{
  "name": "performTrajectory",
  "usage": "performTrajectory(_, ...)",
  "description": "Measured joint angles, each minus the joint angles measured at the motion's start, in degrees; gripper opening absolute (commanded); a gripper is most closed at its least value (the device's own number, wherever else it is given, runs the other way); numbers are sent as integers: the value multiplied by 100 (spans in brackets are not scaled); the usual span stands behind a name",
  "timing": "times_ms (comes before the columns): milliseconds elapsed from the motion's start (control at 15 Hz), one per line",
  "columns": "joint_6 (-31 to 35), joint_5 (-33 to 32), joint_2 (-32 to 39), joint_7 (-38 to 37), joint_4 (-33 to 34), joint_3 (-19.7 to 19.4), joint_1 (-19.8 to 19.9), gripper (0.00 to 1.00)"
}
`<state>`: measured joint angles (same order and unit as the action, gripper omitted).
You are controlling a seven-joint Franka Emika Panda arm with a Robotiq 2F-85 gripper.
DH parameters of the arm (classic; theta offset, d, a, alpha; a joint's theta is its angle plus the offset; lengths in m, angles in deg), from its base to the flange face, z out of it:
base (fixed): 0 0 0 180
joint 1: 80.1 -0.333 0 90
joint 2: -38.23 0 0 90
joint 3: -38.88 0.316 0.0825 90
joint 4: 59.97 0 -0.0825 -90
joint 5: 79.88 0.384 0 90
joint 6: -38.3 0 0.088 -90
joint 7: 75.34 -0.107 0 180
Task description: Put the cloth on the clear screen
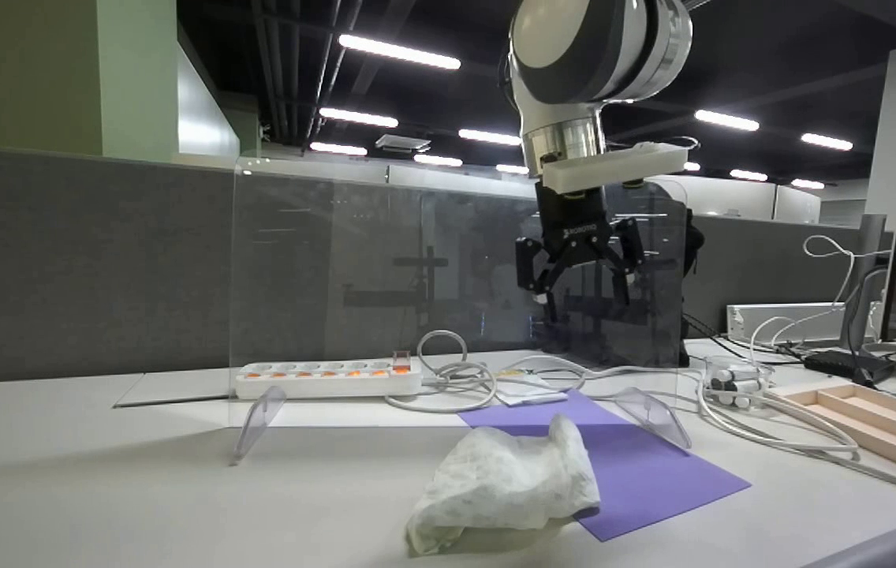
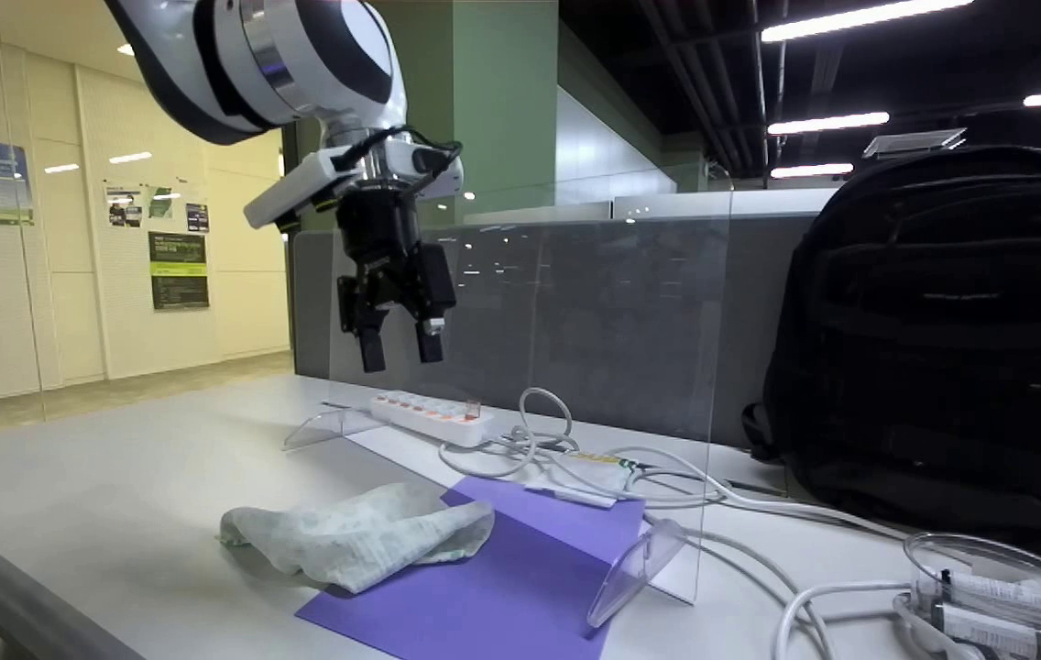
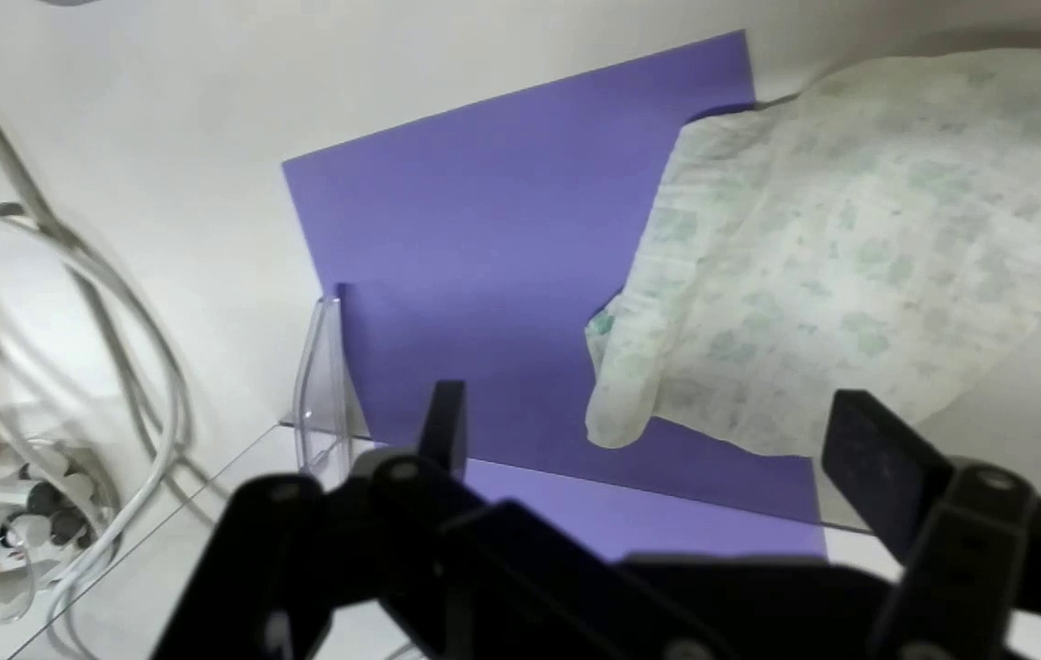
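Wrist view: my black two-finger gripper point(image 3: 653, 426) has its fingers spread, nothing between them. Thin off-white cloth with faint green print point(image 3: 850, 257) lies crumpled on the white tabletop point(image 3: 163, 87), partly over a flat purple sheet point(image 3: 502, 211). Both exterior views put it on the camera's side of the upright clear plastic screen point(image 1: 322, 252), not on it. Grasp looks like the next step.

What could bite me:
- Double pick. Cloth is thin and partly on the sheet; squeeze too low and I likely pinch both. Sheet runs under the screen, so a tug could shift that too.
- Weak grip. Shallow bite on a loose fold probably slips on lift.
- Tipping the screen. It stands on slim supports like the curved clear foot point(image 3: 323, 385); a bump could topple it. Top edge is faint, so a low carry may clip it. Can't judge my clearance.
- Lopsided drape. Thin, smooth edge: uneven hang and the cloth slides off, maybe onto the white power strip with orange marks point(image 1: 328, 382) beyond.
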<state>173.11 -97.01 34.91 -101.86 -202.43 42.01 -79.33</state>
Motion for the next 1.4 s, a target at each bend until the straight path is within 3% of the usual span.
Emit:
performTrajectory(667, 2110, 1741, 755, 651, -722, -19, -10, 100)
performTrajectory(1400, 2820, 2133, 1766, 811, -684, -249, -48, 100)
